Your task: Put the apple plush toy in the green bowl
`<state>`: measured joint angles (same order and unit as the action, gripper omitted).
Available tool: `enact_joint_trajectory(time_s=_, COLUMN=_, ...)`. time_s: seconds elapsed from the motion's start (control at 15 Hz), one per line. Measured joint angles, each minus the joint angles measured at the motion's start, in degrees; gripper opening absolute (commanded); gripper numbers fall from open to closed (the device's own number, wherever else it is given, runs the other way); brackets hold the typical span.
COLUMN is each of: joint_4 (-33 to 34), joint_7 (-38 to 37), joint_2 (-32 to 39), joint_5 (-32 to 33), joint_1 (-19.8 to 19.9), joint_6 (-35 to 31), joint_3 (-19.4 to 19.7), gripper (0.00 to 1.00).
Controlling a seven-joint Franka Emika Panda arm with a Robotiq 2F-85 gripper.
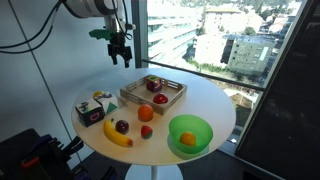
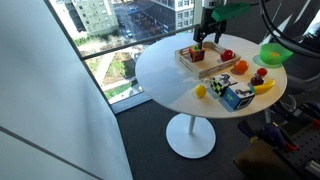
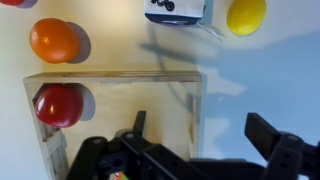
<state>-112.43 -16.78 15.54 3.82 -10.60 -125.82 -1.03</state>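
Observation:
The red apple plush toy lies in a corner of a shallow wooden tray (image 3: 120,85). It also shows in both exterior views (image 1: 160,99) (image 2: 227,54). The lime-green bowl (image 1: 178,127) (image 2: 275,52) stands near the table's edge, away from the tray, with a small orange thing inside. It is out of the wrist view. My gripper (image 3: 203,130) (image 1: 120,52) (image 2: 205,35) is open and empty, high above the tray. One finger hangs over the tray and one over the bare table. The apple lies off to one side of it.
An orange-red round fruit (image 3: 53,40) (image 1: 146,113) lies just outside the tray. A yellow fruit (image 3: 245,15), a printed box (image 1: 93,108), a dark plum (image 1: 122,126) and a banana (image 1: 117,136) lie on the round white table (image 1: 215,105). A window stands behind.

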Motion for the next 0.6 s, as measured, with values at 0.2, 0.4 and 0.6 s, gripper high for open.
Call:
enact_joint_trajectory(time_s=0.2, joint_4=-1.58, joint_7=0.47, joint_2=-2.99, joint_5=-0.62, joint_1=0.36, joint_6=1.43, joint_3=-0.41, gripper=1.00)
enact_joint_trajectory(time_s=0.4, joint_4=-3.36, joint_7=2.19, joint_2=-6.15, joint_5=-2.44, joint_1=0.86, joint_6=2.82, joint_3=-0.75, gripper=1.00)
enact_joint_trajectory(time_s=0.6, joint_4=-5.51, joint_7=3.73, joint_2=-9.71, joint_5=-3.41, joint_1=1.35, joint_6=4.24, joint_3=-0.99, gripper=1.00)
